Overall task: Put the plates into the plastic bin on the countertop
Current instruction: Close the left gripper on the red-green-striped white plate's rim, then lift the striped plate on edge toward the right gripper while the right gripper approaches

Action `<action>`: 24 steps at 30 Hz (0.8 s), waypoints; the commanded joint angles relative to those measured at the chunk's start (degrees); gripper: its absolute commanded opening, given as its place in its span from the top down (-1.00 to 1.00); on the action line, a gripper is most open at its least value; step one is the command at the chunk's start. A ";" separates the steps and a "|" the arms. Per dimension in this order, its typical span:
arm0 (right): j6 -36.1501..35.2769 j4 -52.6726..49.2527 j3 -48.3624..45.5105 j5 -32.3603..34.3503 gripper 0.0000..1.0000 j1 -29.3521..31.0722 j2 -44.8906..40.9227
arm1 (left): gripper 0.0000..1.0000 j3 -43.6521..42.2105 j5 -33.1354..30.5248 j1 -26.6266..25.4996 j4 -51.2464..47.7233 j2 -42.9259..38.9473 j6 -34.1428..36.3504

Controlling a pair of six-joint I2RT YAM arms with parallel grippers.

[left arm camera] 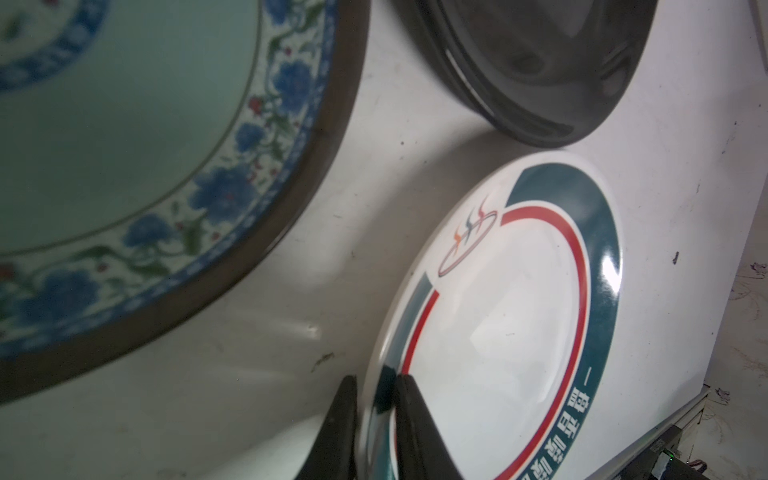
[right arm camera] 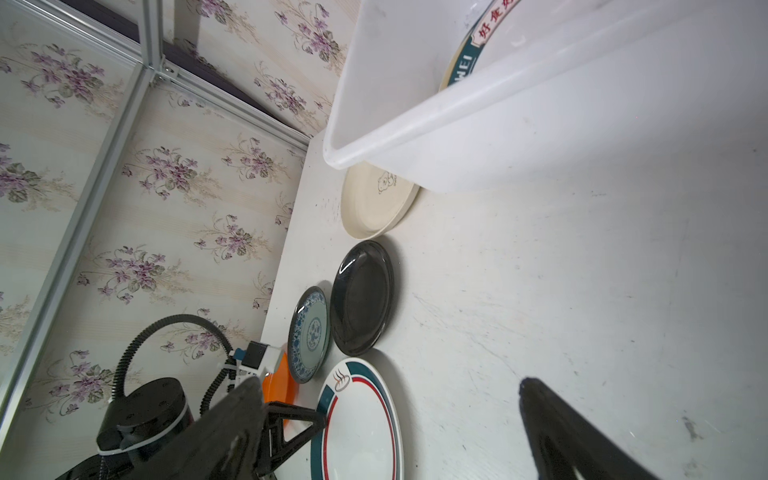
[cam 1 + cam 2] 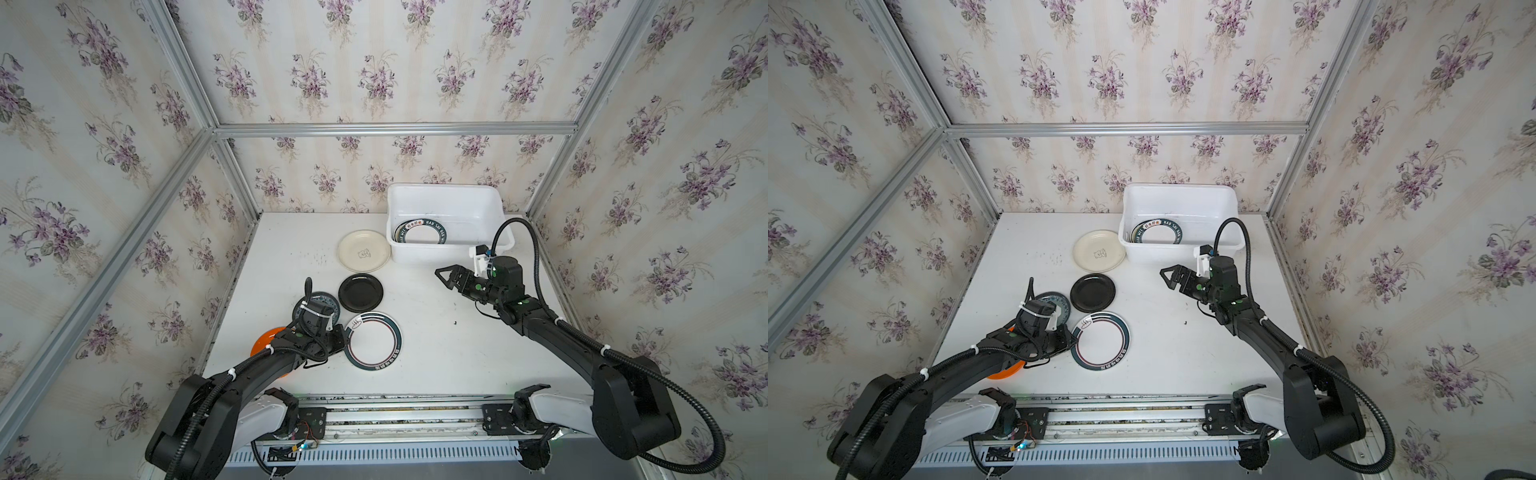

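My left gripper (image 1: pixel 375 395) is shut on the near-left rim of a white plate with teal and red rings (image 3: pixel 374 341), one finger above the rim and one below. The plate lies on the countertop (image 3: pixel 436 345). Around it lie a glossy black plate (image 3: pixel 360 293), a cream plate (image 3: pixel 363 251), a teal-patterned plate (image 3: pixel 326 300) partly under my left wrist, and an orange plate (image 3: pixel 264 341) under my left arm. The plastic bin (image 3: pixel 444 188) at the back holds a lettered-rim plate (image 3: pixel 420 235). My right gripper (image 3: pixel 442 277) hovers open and empty in front of the bin.
Aluminium frame rails and floral walls close in the countertop on three sides. The right arm's cable loop (image 3: pixel 515 224) arches over the bin's near right corner. A small dark speck (image 3: pixel 456 322) lies on the countertop right of the ringed plate.
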 commanded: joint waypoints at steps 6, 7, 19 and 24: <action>0.67 4.22 -0.69 -1.66 -0.97 0.00 1.25 | 0.79 2.63 0.22 -0.21 0.34 -0.41 0.52; 0.58 4.06 -0.69 -1.53 -0.97 0.00 1.16 | 0.82 2.85 0.34 -0.21 0.35 -0.32 0.56; 0.33 1.91 -1.30 -0.38 -0.97 0.00 0.81 | 0.98 9.55 2.55 -1.53 0.52 -1.12 4.20; -0.15 -0.06 -1.53 0.76 -0.97 0.00 0.38 | 1.00 12.49 3.48 -1.96 0.61 -0.85 4.96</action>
